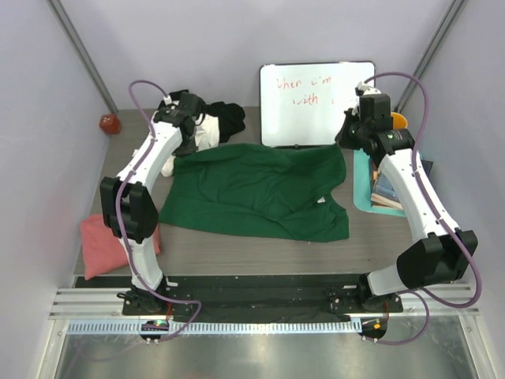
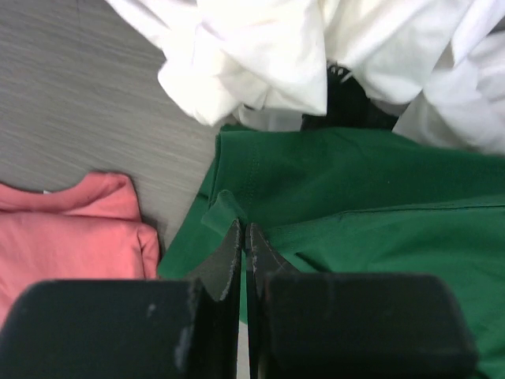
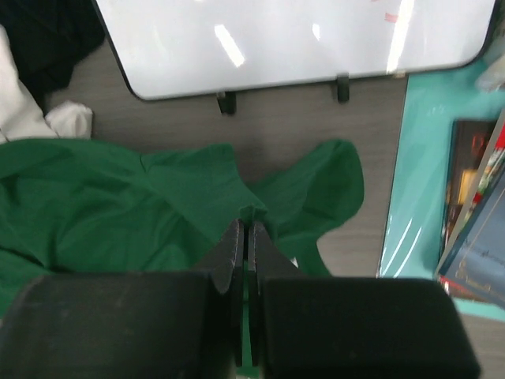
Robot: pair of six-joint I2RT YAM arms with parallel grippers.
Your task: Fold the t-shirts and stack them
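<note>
On the grey wood-grain table (image 1: 237, 253) the dark green t-shirt (image 1: 260, 193) lies spread mid-table. The left gripper (image 2: 245, 237) and right gripper (image 3: 246, 227) each pinch its far edge, jaws closed on cloth. Such thin pinches could slip, or lifting could drag the white t-shirt (image 2: 260, 55) touching its corner.

The dark green t-shirt (image 1: 260, 193) lay spread open, unfolded and lightly wrinkled. The white t-shirt (image 1: 207, 134) was bunched at its far left corner, touching it, with the black t-shirt (image 1: 229, 118) crumpled just beyond. The salmon pink t-shirt (image 1: 99, 245) lay compact near its near left corner.
</note>
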